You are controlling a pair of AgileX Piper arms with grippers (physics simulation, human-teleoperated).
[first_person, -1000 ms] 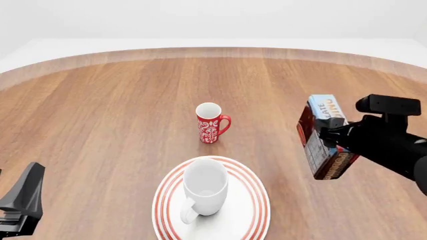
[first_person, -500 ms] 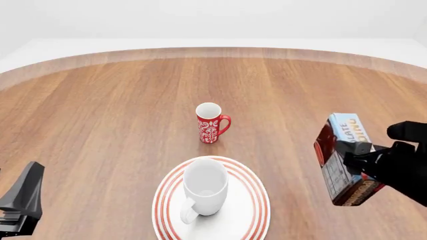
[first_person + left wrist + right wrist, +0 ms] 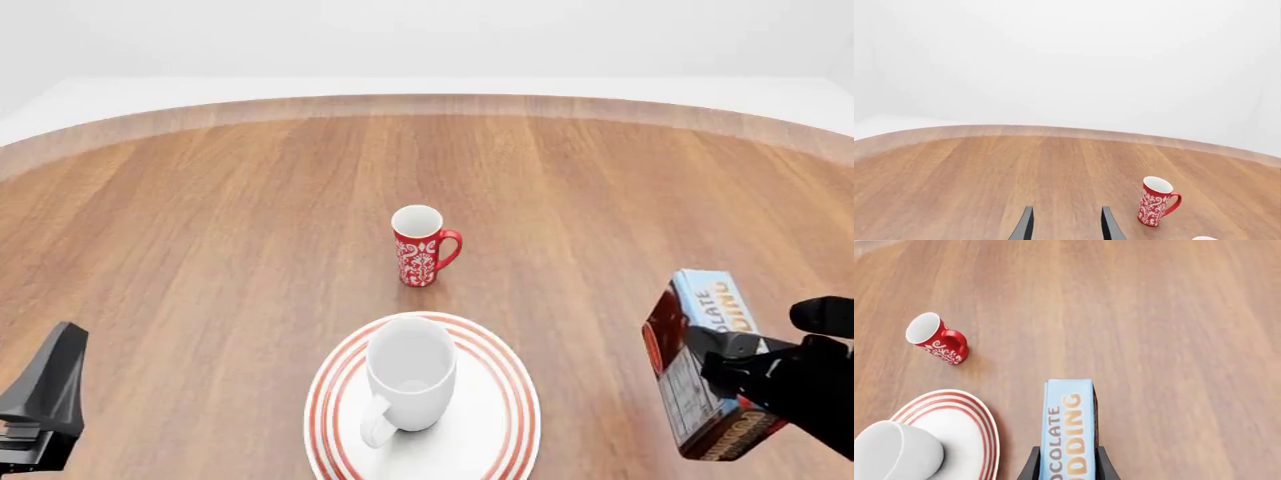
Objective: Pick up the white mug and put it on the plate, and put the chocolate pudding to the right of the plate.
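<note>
Fingers of the right gripper point(image 3: 1065, 465) are clamped on the chocolate pudding point(image 3: 705, 362), holding the box on end, light-blue lettered face up, above the worktop point(image 3: 214, 230) off to the right of the plate point(image 3: 507, 400). Whether its lower end touches the wood yet, I can't tell. The white mug point(image 3: 407, 378) already sits upright on that red-ringed plate, so half the job looks done. The left gripper point(image 3: 1065, 225) hangs idle at the near left, fingers a modest gap apart and holding nothing.

Now the placing: the box wants a straight, gentle lowering with the plate rim kept clear beside it, then a release only once it rests square. It's tall and narrow held this way, so letting go early or tilted could topple it toward the plate. The red floral mug point(image 3: 423, 246) stands well behind, no bother.
</note>
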